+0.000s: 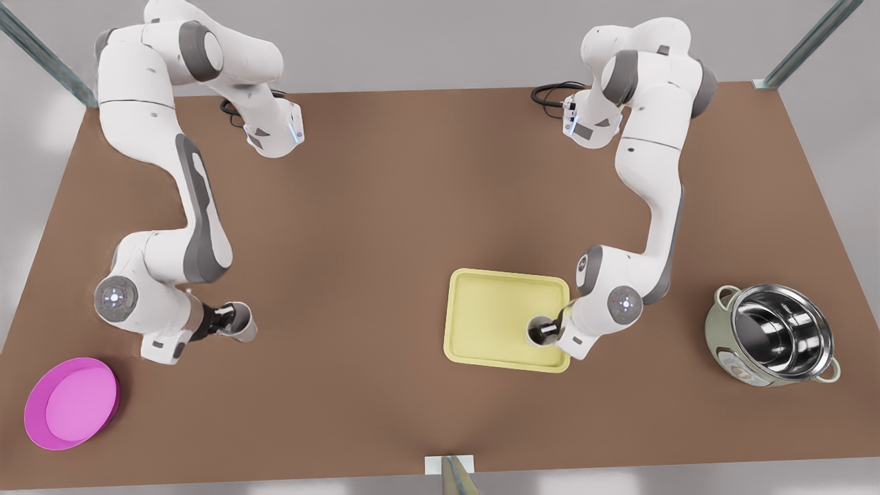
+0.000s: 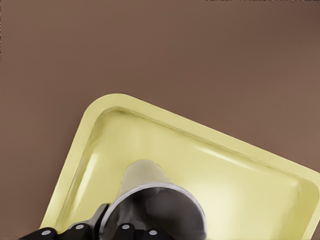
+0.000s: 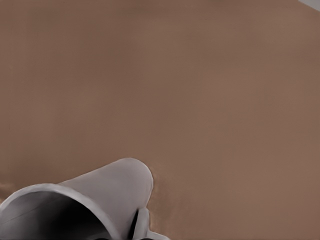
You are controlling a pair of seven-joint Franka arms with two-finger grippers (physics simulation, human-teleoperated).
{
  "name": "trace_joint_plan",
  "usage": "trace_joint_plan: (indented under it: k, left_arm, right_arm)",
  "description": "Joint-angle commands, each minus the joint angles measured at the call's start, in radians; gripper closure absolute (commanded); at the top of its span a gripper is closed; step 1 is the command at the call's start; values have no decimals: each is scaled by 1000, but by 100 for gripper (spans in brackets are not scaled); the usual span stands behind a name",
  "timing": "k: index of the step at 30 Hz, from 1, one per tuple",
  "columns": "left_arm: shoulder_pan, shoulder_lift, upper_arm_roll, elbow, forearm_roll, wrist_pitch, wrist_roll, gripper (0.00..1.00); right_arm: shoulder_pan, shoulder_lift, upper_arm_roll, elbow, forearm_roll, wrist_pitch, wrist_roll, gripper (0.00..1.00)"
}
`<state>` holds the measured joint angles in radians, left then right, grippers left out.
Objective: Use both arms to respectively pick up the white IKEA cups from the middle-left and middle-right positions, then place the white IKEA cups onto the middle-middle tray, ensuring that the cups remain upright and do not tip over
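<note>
The left gripper (image 1: 550,332) is on the front view's right. It pinches the rim of one small white cup (image 2: 150,200), one finger inside, and holds it upright over the flat pale yellow tray (image 1: 481,309), near the corner. That way the cup should not tip when set down.

The right gripper (image 1: 227,320), on the front view's left, grips the other small white cup (image 1: 242,323) the same way. This cup is over the brown table (image 1: 357,206), well apart from the tray, so it has far to go.

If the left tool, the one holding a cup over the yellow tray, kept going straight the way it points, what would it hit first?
Most likely the tray floor: the left tool points down, shut on its cup, with bare tray beyond the cup's base. Whether the cup already touches is unclear.
</note>
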<state>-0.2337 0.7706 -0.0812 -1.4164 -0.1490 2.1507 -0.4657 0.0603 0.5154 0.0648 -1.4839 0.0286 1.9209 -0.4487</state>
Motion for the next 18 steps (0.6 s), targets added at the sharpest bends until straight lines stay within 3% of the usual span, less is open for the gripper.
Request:
trace_joint_plan:
  k: [1, 2, 3, 4, 8, 12, 13, 15, 16, 18]
  left_arm:
    - [1, 6, 0, 1, -1, 26, -258, 62]
    - [1, 6, 0, 1, -1, 28, -258, 57]
    - [8, 6, 0, 1, -1, 28, -257, 23]
    - [10, 6, 0, 1, -3, 28, -257, 0]
    - [16, -11, -11, 1, -7, 11, -258, 0]
    - [28, -93, -15, 4, -3, -109, -258, 0]
    - [33, -129, -12, 34, -1, -199, -257, 0]
    - [65, -131, -15, 292, 67, -581, -234, 0]
    - [105, -148, -11, 387, 91, -780, -31, 0]
    - [131, -241, -9, 395, 219, -894, 182, 0]
  right_arm:
    - [98, 21, 1, 20, 97, -57, 91, 79]
    - [160, 28, 1, 24, 154, -20, 198, 79]
    - [208, 49, 1, 33, 169, 39, 344, 79]
    - [243, 100, 1, 96, 235, 61, 424, 79]
    - [403, 327, 3, 379, 284, 201, 884, 79]
    - [497, 397, 1, 427, 283, 314, 1085, 79]
    - [515, 407, 1, 435, 281, 331, 1116, 79]
    - [539, 462, -2, 485, 281, 357, 1186, 79]
    - [547, 479, 0, 499, 281, 363, 1231, 79]
    - [555, 491, 0, 498, 281, 363, 1242, 79]
